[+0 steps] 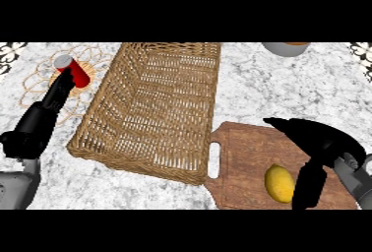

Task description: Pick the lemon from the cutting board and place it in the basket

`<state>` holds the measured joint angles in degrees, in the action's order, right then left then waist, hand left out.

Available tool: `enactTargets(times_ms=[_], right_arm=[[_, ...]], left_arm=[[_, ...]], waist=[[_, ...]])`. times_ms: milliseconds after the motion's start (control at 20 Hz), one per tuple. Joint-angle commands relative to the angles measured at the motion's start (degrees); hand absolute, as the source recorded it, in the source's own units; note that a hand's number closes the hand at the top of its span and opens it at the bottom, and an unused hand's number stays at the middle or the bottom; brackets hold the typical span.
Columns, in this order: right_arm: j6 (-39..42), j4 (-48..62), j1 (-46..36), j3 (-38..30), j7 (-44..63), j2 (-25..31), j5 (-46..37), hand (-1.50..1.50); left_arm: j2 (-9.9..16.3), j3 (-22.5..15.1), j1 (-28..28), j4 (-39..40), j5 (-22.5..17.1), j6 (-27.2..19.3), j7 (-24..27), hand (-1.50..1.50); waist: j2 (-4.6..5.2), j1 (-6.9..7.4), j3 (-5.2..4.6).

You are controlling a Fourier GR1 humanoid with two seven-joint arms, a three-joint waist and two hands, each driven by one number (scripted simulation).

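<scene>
A white, grey-speckled marble counter (pixel 283 93) fills the view. On it, left of centre, lies a long woven wicker basket (pixel 109 106), set at a slant so that its near corner points toward the lower middle of the view; nothing shows inside it. Touching or just beside that near corner is a brown wooden board (pixel 247 147) with a slot handle on its left edge, reaching to the lower right.

The right hand (pixel 320 140) comes in from the lower right and hangs over the board's right part. Its fingers are spread apart, not closed on anything: one reaches up and left over the board's far edge, another points straight down just right of the lemon. Whether that finger touches the fruit cannot be told. The grey forearm shows behind it at the right edge.

The left hand (pixel 36 125) is at the left edge, well apart from the board, its fingers straight and stretched up toward the far left, holding nothing.

Under its fingertips lies a pale lattice mat (pixel 33 81), and on the mat a small red thing with a grey cap (pixel 71 69), partly hidden.

The lemon (pixel 279 183) lies on the board's near right part, upright in the view, yellow and free of the hand.

A grey cup (pixel 286 48) is cut off at the top edge.
</scene>
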<state>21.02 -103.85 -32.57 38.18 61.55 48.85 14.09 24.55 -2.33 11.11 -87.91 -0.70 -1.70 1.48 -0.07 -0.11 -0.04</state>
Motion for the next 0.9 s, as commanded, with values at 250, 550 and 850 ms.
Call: enactTargets(times_ms=[250,550,850], right_arm=[[-0.1,0.6,7.8,0.3,0.5,-2.9,-11.0,-1.50],[1.5,0.5,9.1,-0.7,2.0,-7.7,-16.4,-1.50],[2.0,-3.2,12.4,-3.6,5.1,-10.9,-19.0,-1.50]], left_arm=[[-0.7,1.8,-0.6,-0.8,1.2,1.2,0.0,0.00],[-2.2,3.3,2.7,3.1,2.4,1.8,1.2,0.00],[-2.2,3.5,0.9,-0.9,3.5,3.5,-1.7,0.00]], waist=[[0.04,0.21,0.04],[0.07,0.08,0.02],[-0.02,0.06,0.02]])
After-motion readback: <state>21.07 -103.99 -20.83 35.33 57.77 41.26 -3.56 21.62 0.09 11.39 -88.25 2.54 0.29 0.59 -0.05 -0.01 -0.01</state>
